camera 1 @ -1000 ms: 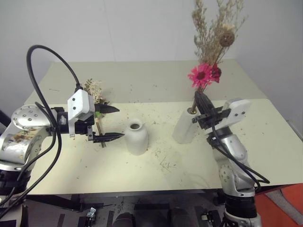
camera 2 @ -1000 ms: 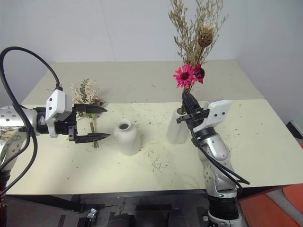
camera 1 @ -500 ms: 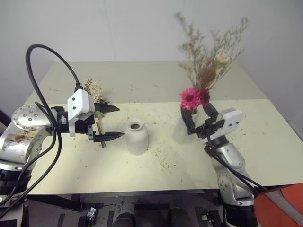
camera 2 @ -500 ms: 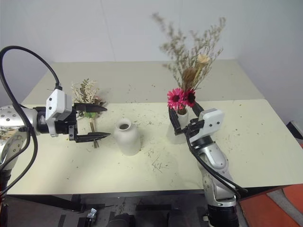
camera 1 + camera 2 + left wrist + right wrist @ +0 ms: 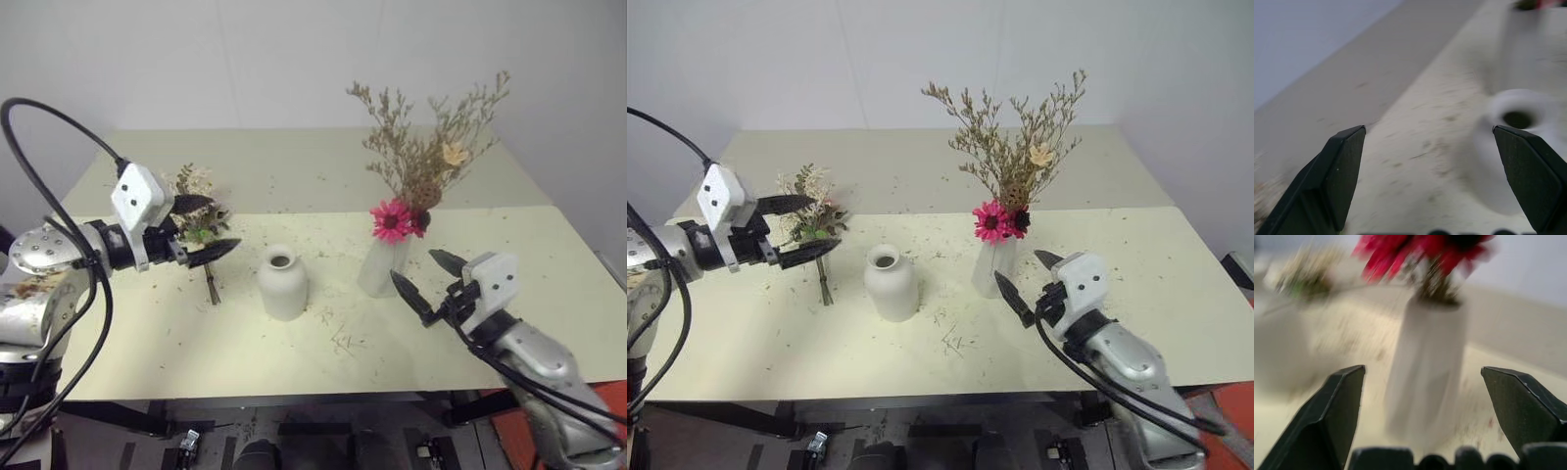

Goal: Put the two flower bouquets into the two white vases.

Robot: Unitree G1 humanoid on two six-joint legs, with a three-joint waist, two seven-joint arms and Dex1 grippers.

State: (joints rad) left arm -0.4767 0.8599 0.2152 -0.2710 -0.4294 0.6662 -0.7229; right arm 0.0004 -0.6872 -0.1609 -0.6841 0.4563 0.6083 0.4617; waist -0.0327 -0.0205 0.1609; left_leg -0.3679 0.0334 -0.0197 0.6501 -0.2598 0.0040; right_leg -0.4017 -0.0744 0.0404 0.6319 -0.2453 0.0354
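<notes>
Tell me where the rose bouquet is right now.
The rose bouquet lies on the table's left side, beside the short vase, by the open left tool.

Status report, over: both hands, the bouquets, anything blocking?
Both hands open, empty: left hand, right hand. Daisy bouquet in the tall vase. Rose bouquet on the table; round vase empty. Nothing blocking.

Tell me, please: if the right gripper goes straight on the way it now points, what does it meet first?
Most likely the tall vase with the pink daisies: it stands between the open fingers of the right gripper, a little ahead.
</notes>
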